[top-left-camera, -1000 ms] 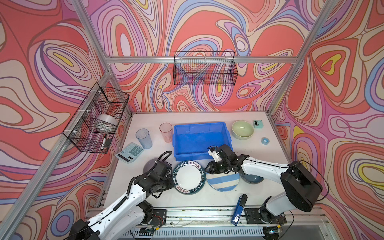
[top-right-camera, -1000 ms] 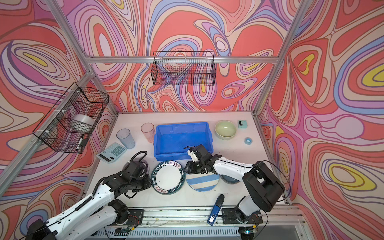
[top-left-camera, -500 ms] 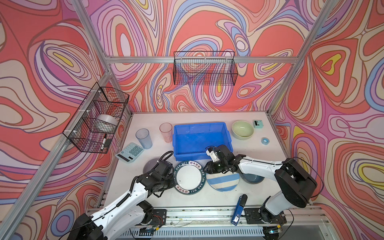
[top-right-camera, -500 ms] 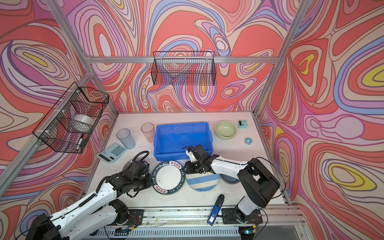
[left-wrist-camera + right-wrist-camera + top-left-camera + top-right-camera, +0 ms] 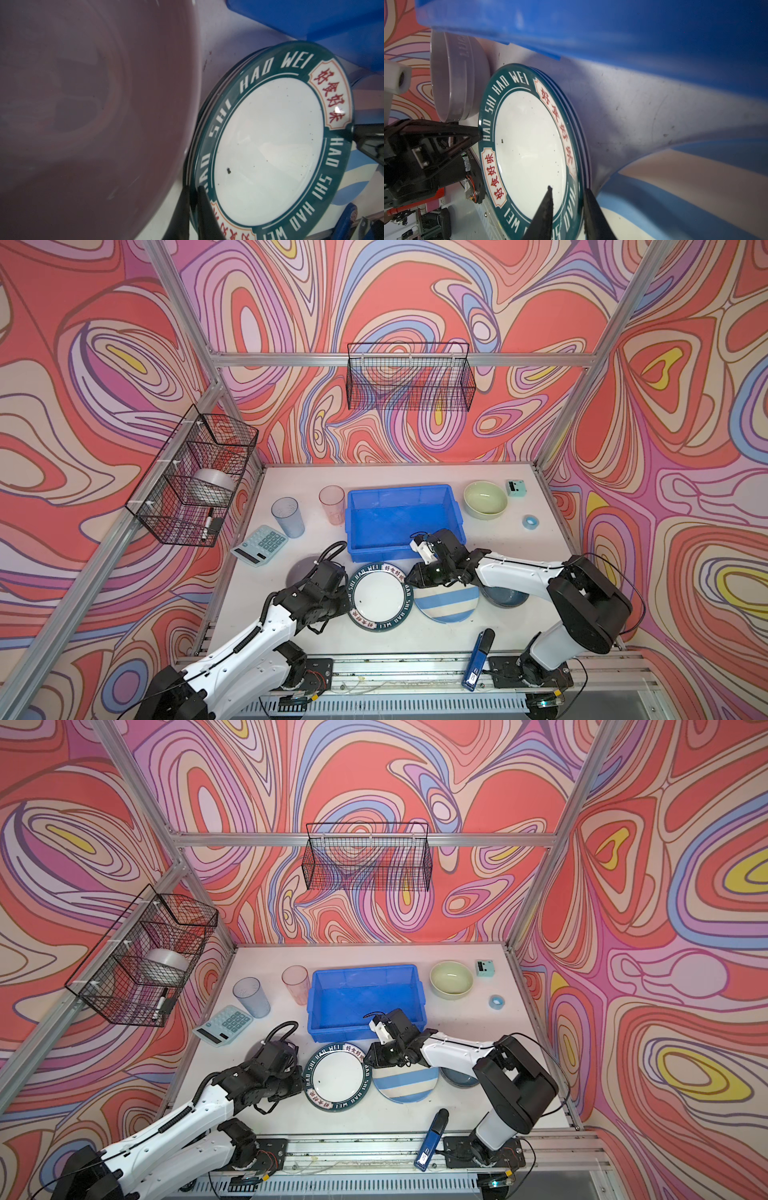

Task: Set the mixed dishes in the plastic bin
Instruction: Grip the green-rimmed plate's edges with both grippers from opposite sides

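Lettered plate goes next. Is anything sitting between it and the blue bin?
No loose item lies between the lettered plate and the blue bin. Only the bin's near wall, directly behind the plate, has to be cleared. The right arm's wrist overhangs that wall's right end.

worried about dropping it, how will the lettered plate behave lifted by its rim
Likely stiff: the lettered plate looks like hard glazed ware. Its glossy rim may slip in a pinch. Could chip if knocked against the striped plate beside it.
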`<state>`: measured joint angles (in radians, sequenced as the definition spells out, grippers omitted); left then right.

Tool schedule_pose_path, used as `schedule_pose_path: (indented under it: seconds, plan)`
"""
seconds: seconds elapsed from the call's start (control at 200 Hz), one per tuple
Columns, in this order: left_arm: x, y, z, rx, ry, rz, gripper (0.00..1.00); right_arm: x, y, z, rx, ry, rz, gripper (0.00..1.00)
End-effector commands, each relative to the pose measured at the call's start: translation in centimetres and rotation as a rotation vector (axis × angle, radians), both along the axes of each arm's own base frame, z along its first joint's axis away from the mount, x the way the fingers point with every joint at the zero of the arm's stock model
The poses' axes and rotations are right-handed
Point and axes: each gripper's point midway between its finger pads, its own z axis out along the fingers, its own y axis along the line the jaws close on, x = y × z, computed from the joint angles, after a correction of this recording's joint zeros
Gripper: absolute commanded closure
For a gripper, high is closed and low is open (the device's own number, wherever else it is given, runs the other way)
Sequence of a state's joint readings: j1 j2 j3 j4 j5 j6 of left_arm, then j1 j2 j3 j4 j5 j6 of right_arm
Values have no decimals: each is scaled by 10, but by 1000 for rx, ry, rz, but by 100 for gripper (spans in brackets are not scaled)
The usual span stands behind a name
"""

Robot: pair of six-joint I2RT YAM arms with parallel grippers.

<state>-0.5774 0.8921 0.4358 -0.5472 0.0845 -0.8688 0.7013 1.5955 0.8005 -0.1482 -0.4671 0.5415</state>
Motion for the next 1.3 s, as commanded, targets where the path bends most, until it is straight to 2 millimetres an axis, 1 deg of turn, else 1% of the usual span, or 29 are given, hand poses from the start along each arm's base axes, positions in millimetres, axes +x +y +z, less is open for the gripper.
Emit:
schedule_pose_path:
  seconds: [0.0, 0.235, 0.431, 0.566, 0.796, 1.002, 1.297]
  plan:
    - [-13, 9, -14, 46, 52, 5, 89, -5, 7, 3, 23, 26, 27, 73]
    - [-14, 10, -18, 49, 53, -1, 89, -11, 11, 6, 51, 58, 50, 74]
    - [-16, 8, -21, 42, 64, -11, 89, -18, 21, 17, 136, 84, 87, 74]
    - [-15, 7, -22, 42, 63, -18, 89, -21, 24, 19, 160, 98, 96, 75]
    - [-14, 1, -24, 25, 72, -43, 89, -24, 28, 26, 197, 105, 120, 77]
    - [-13, -4, -23, 14, 73, -60, 89, -29, 27, 23, 199, 124, 133, 79]
    - [-10, -8, -16, -7, 58, -67, 86, -25, 26, 16, 167, 127, 116, 79]
